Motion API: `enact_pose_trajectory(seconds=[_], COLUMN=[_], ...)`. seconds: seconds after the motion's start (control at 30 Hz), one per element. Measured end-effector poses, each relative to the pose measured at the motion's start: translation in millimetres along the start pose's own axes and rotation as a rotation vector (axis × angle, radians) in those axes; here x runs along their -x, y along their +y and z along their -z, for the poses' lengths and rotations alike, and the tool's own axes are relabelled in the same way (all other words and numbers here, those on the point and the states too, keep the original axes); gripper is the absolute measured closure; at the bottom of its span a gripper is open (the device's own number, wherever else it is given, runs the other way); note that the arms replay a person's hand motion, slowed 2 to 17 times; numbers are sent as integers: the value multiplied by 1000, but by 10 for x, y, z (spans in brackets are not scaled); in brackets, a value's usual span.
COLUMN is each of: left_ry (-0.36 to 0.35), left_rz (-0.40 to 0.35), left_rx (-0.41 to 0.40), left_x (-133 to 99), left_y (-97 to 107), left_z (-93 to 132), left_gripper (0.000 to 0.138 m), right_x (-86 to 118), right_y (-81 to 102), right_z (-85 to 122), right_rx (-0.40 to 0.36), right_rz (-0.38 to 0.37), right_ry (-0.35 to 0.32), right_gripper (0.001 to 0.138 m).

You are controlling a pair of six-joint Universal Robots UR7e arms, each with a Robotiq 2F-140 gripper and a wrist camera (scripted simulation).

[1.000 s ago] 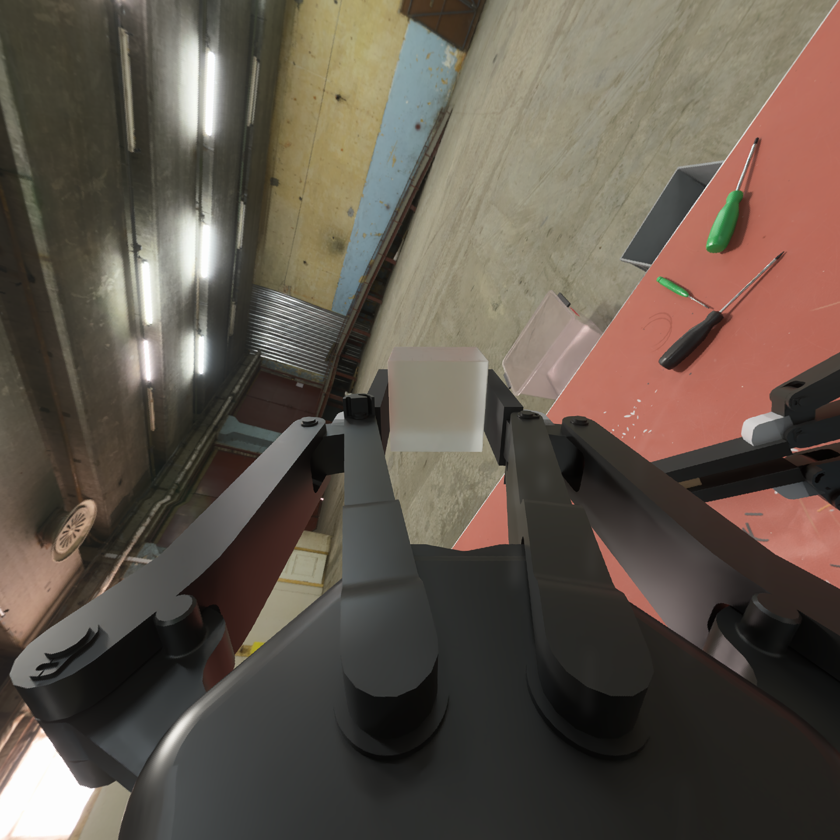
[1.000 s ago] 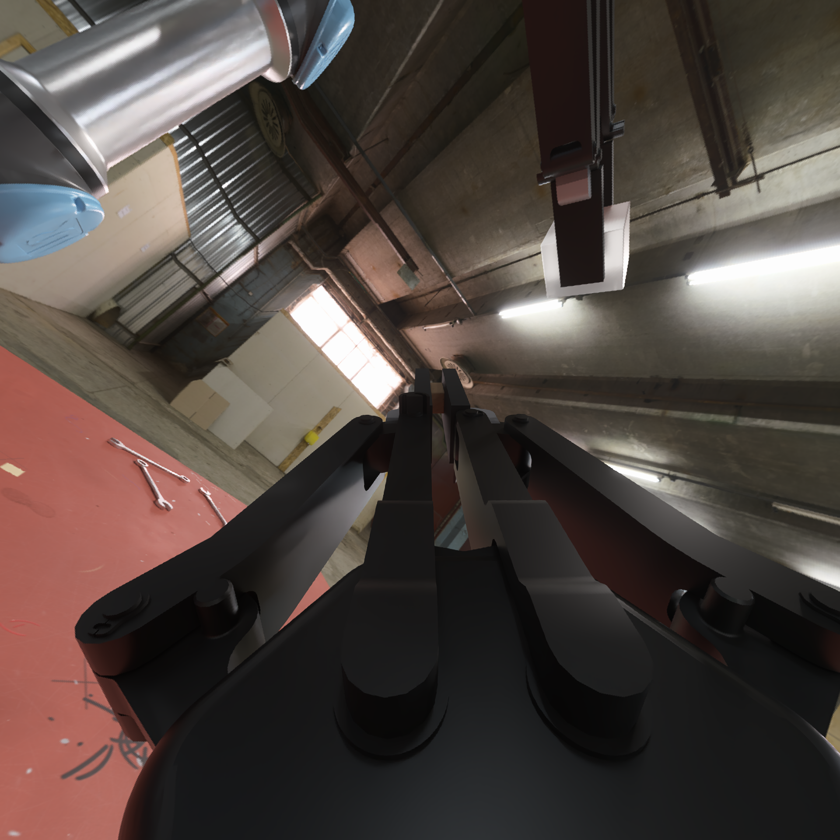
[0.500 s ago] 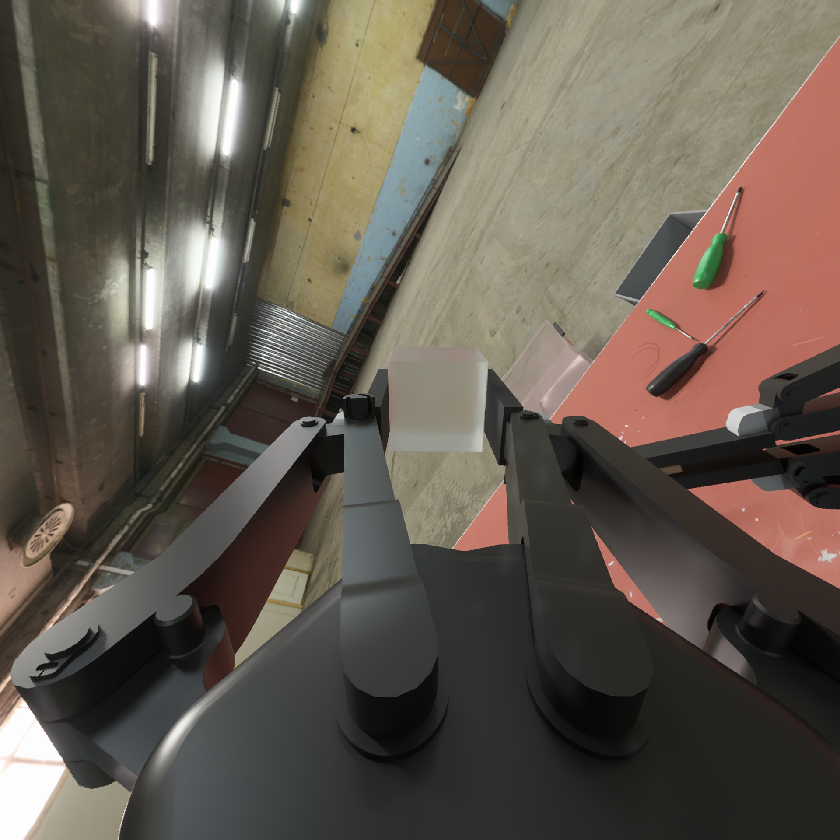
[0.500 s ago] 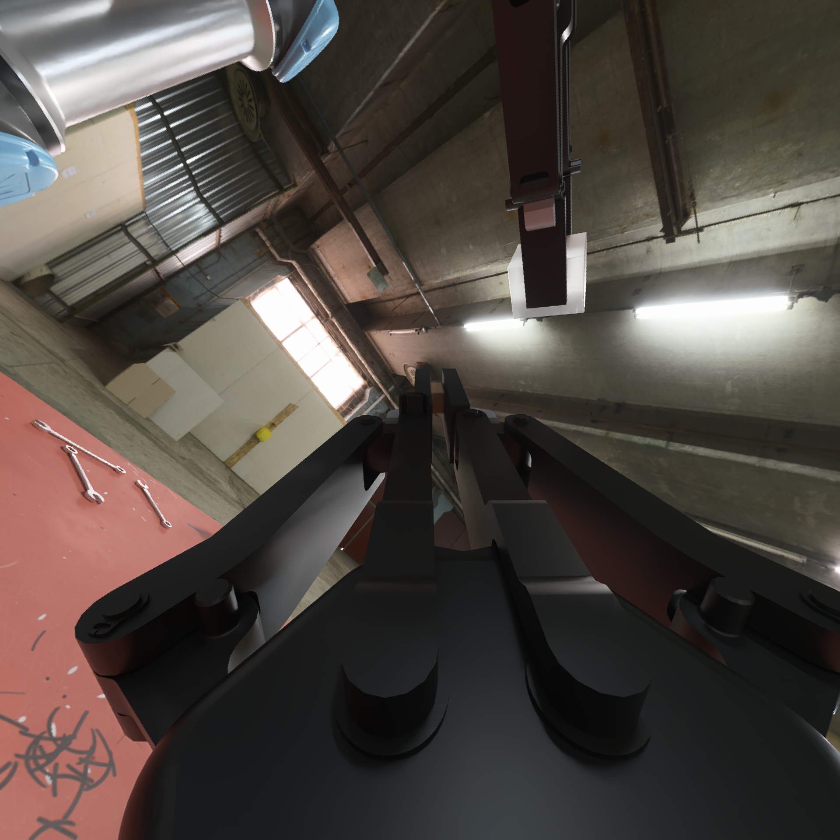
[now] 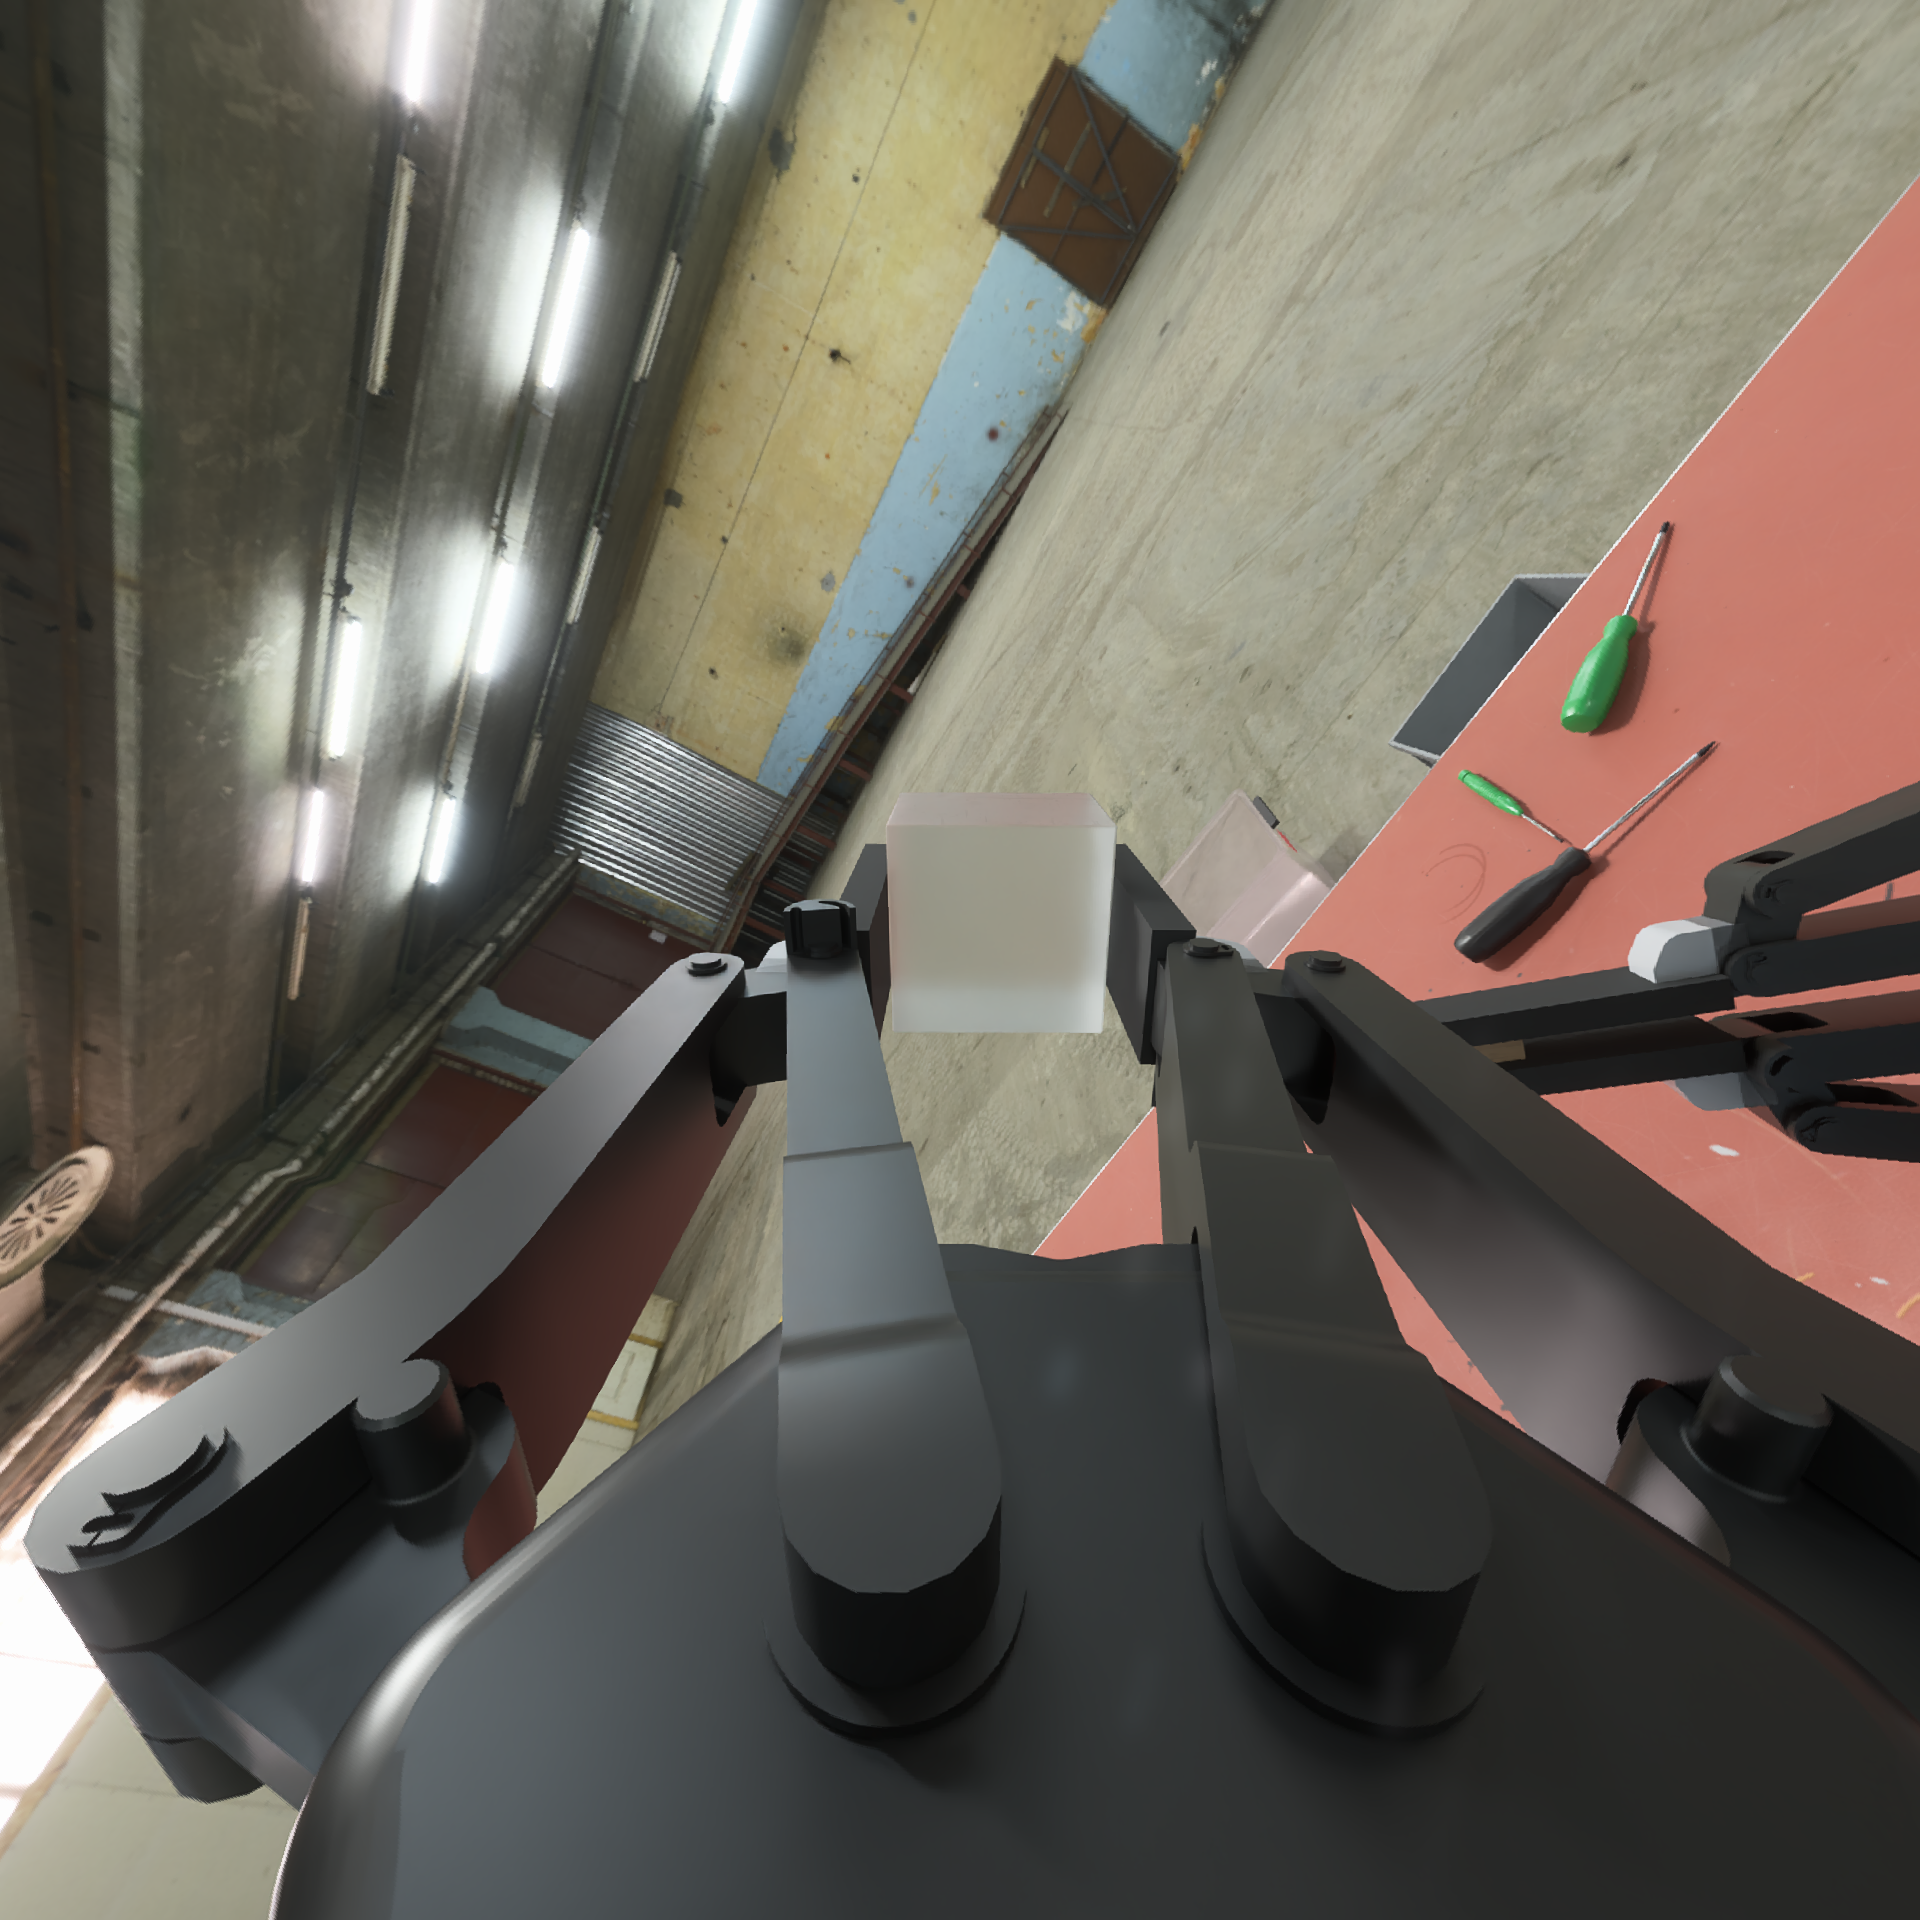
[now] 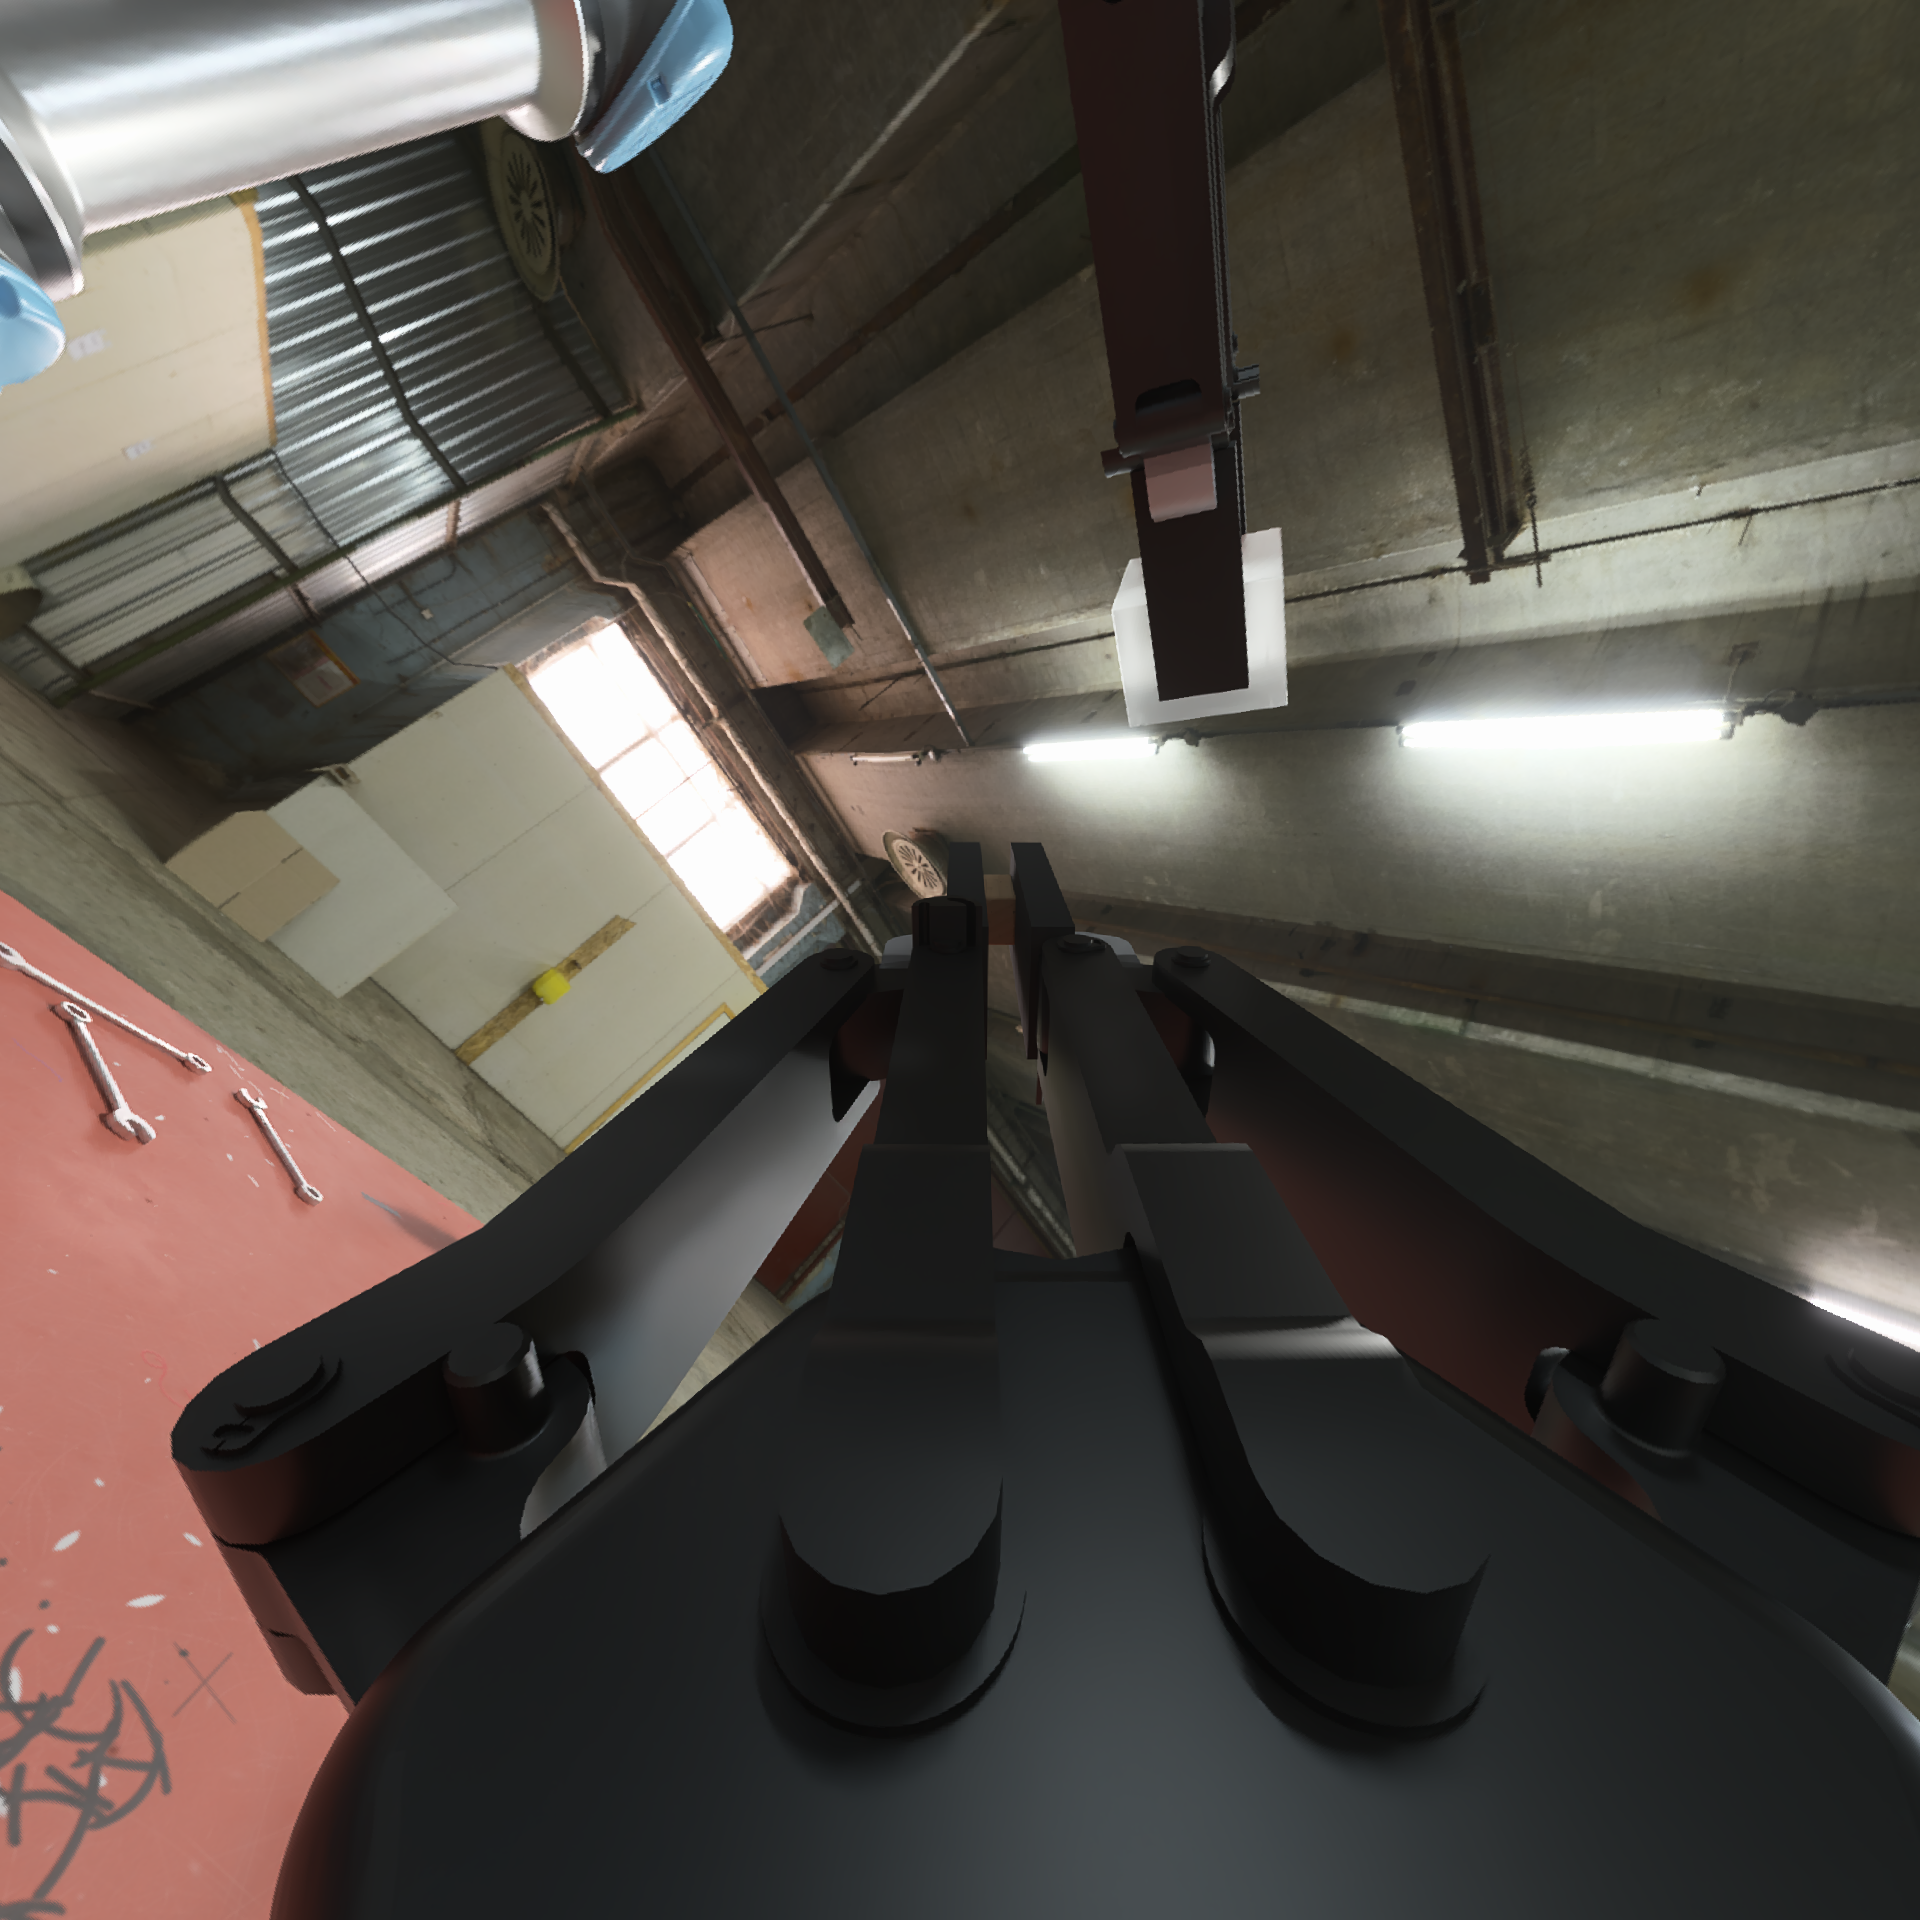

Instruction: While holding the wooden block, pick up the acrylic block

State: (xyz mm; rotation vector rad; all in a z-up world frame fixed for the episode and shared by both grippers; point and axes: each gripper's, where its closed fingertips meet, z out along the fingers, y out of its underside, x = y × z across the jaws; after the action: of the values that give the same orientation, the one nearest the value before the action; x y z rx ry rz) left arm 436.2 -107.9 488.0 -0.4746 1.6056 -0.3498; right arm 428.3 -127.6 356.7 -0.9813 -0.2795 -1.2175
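My left gripper (image 5: 1000,925) is shut on the acrylic block (image 5: 997,914), a frosted clear cube held in the air well above the red table (image 5: 1787,457). The same block (image 6: 1262,623) shows in the right wrist view, clamped by the left gripper's finger. My right gripper (image 6: 995,894) is shut on the wooden block (image 6: 998,902), a thin brown piece that shows only as a sliver between the fingertips. The right gripper also shows at the right edge of the left wrist view (image 5: 1558,1039), level with the left one.
On the red table lie a green screwdriver (image 5: 1600,675), a small green screwdriver (image 5: 1501,795) and a black screwdriver (image 5: 1558,883). A grey bin (image 5: 1475,675) and a clear bin (image 5: 1247,883) hang at its edge. Wrenches (image 6: 104,1070) lie on the table in the right wrist view.
Both wrist views have tilted further: the table and tools slid away in the left view, and the left gripper with the acrylic block shifted in the right view. Both grips held.
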Motion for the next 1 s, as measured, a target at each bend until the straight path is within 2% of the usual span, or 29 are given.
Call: enact_pose_trajectory(seconds=[1.0], left_ry=[49], left_rz=[164], left_rx=[-104], left_x=[-51], left_y=[46], left_z=[87], left_gripper=[88], right_x=[-121], right_y=[-14], right_z=[101], right_rx=[-29], right_rz=[39], right_ry=[49], right_gripper=[131])
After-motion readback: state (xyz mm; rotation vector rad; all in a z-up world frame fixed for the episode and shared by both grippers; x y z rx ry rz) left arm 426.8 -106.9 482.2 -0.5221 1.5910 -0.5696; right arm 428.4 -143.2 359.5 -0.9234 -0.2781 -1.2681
